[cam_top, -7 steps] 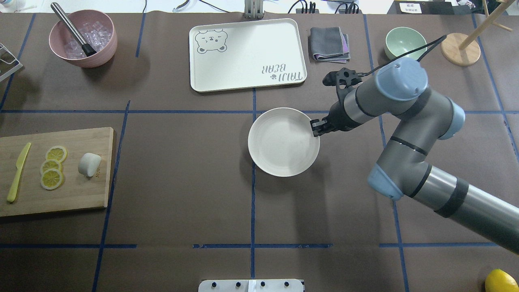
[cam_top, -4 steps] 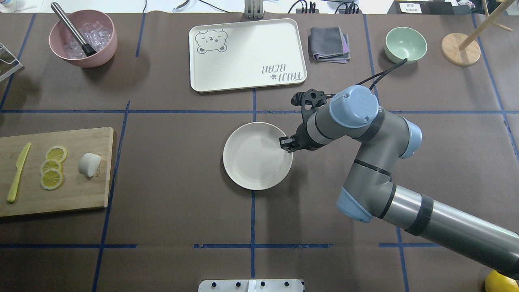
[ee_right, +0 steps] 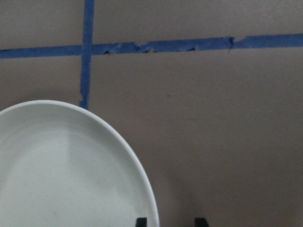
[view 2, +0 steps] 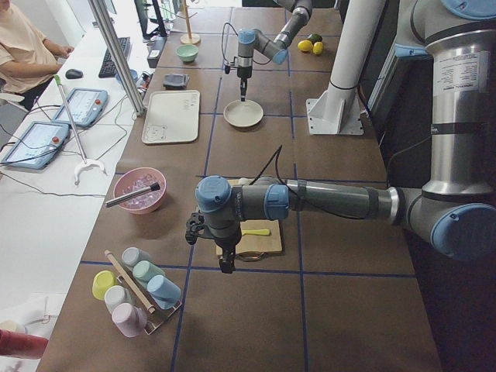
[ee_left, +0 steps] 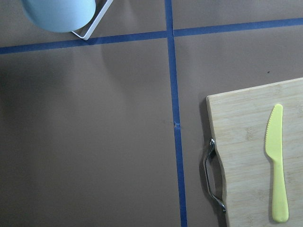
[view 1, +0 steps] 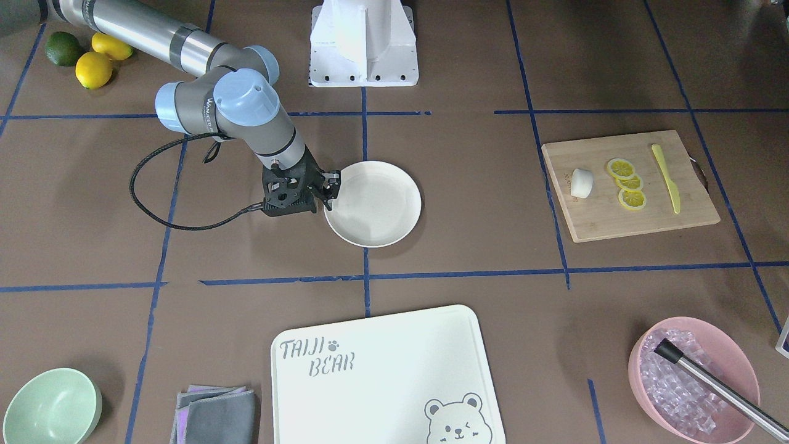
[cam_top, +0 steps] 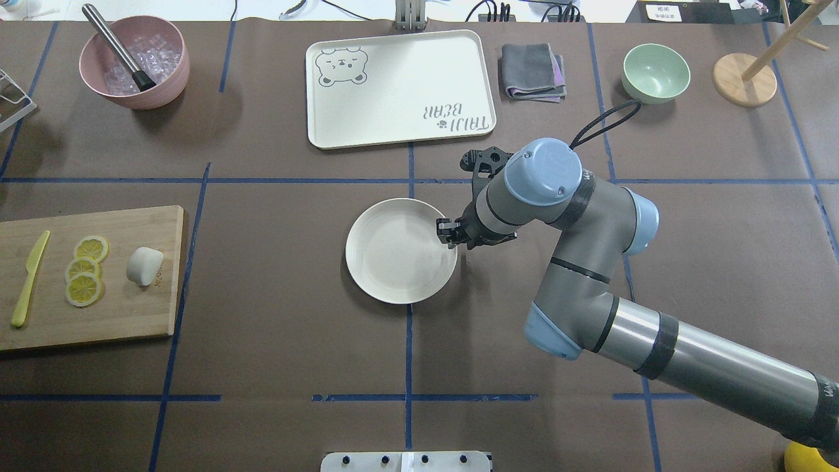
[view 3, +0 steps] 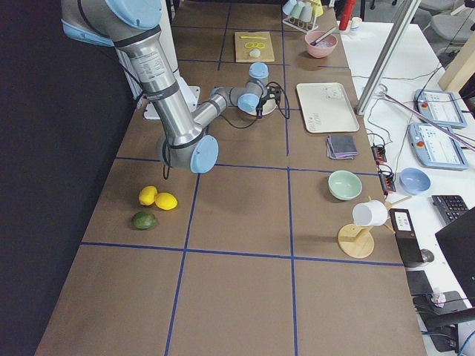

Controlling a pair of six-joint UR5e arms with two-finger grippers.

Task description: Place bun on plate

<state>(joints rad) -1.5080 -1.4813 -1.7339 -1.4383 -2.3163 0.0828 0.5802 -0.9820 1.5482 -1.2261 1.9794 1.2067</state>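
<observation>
The bun point(cam_top: 144, 265) point(view 1: 581, 183) lies on the wooden cutting board point(cam_top: 131, 314) at the table's left, beside the lemon slices. The plate point(cam_top: 393, 262) point(view 1: 376, 203) point(ee_right: 61, 175) sits near the table's middle with nothing on it. My right gripper point(cam_top: 448, 235) point(view 1: 330, 185) stands at the plate's right rim. It is open, with one fingertip point(ee_right: 141, 221) inside the rim and the other outside, apart from it. My left gripper point(view 2: 225, 267) hangs just past the board's outer end, and I cannot tell its state. The left wrist view shows the board's metal handle point(ee_left: 213, 175).
Lemon slices point(cam_top: 85, 269) and a yellow knife point(cam_top: 29, 278) share the board. Along the far side stand a pink bowl of ice point(cam_top: 134, 62), the bear-printed tray point(cam_top: 393, 85), a folded cloth point(cam_top: 532, 71), a green bowl point(cam_top: 655, 71) and a wooden stand point(cam_top: 744, 78).
The plate has slid left and slightly toward the robot, together with my right gripper at its rim. The bun and the board have not moved.
</observation>
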